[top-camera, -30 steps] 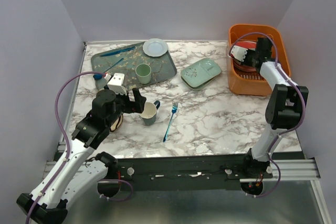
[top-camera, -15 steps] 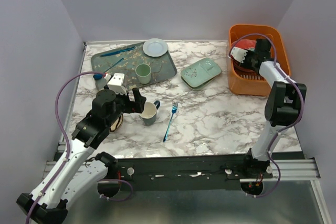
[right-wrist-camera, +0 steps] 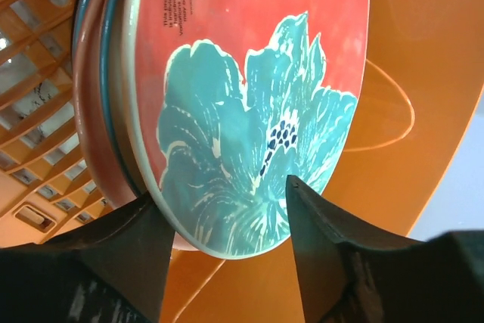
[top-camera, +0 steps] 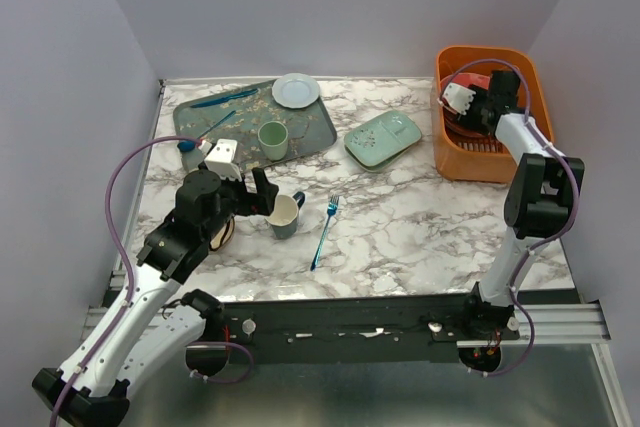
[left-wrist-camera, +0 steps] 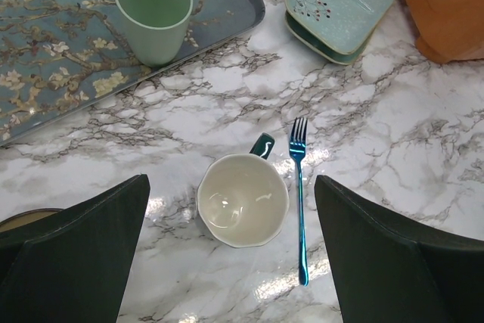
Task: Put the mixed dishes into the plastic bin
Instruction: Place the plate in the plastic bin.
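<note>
Where it leans on edge against stacked plates point(right-wrist-camera: 102, 96) inside the orange bin point(top-camera: 522, 59), the red plate point(right-wrist-camera: 249, 73) shows a big teal flower. The right gripper point(right-wrist-camera: 223, 196) is spread wide, the plate's rim between its tips (contact unclear). The left gripper point(left-wrist-camera: 231, 181) gapes above a mug point(left-wrist-camera: 242, 202) on the marble table point(top-camera: 400, 212), with lilac walls point(top-camera: 340, 7) around.
</note>
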### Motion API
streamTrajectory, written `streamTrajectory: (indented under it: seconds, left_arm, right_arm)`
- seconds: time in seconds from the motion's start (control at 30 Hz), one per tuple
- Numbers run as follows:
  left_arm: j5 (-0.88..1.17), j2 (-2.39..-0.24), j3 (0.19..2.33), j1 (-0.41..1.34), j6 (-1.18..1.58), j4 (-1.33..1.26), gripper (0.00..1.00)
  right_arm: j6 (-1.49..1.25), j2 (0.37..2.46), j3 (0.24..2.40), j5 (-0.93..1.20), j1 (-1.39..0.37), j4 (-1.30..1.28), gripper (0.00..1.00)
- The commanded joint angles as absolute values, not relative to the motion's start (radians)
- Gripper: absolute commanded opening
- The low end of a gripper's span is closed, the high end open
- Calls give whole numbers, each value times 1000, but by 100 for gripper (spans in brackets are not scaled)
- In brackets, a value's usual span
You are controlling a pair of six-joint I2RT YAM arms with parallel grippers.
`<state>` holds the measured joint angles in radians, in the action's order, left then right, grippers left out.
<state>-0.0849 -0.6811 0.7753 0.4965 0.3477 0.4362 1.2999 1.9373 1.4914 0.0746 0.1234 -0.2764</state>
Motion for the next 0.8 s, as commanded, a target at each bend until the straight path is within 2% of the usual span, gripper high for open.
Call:
streamTrajectory:
  seconds: [0.0, 0.4, 0.77]
  left_arm:
    - [-58, -683, 765, 488, 339, 426, 99]
    - [-41, -680, 764, 482, 339, 423, 99]
    - [-41, -673, 764, 480, 339, 423, 99]
  right_arm:
    - [1256, 1957, 1526, 54, 144, -278, 68]
    - [1235, 1927, 1543, 98, 161, -380, 81]
    - [1200, 2043, 1784, 152, 161, -699, 89]
